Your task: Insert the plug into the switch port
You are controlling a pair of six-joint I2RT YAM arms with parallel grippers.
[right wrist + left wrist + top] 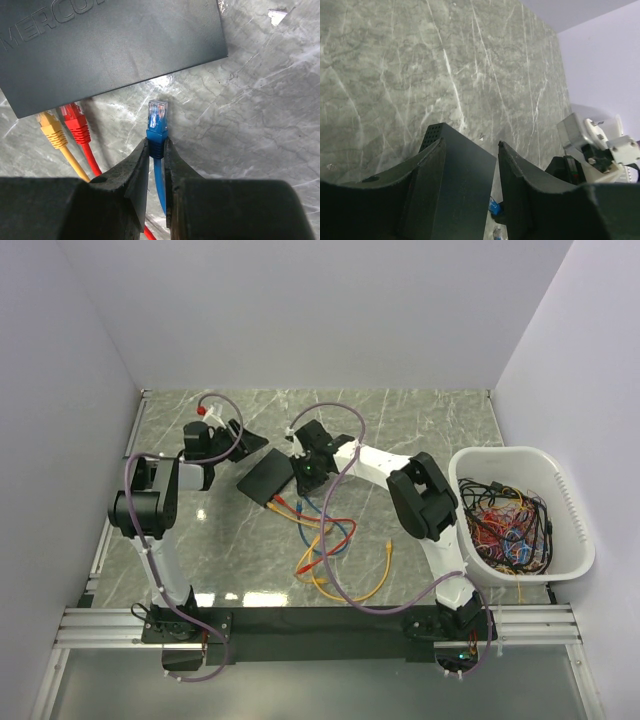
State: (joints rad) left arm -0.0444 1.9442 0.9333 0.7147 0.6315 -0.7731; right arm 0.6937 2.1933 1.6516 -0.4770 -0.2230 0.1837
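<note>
R gripper [156, 143] pinches blue plug [157, 116] just short of switch [110, 45], mid-table; L gripper [470, 142] closing on switch, not yet holding it. Risk: plug misaligned w/ port, butts switch edge, slips in grip.

I work on a desk [430, 420] whose top is patterned like grey-green stone. Thin white veins cross it, and they show plainly in both of my wrist views. Plain pale walls with a faint lilac cast close it in on three sides: the back wall [320, 310] along the far edge, the left wall [55, 410] and the right wall [590, 350] along the side edges. Silver aluminium rails [110, 625] run along the near edge, with a black strip [320, 620] lying between them. The light is soft and even, and pale glare patches [240, 597] sit on the top close to the near edge.
</note>
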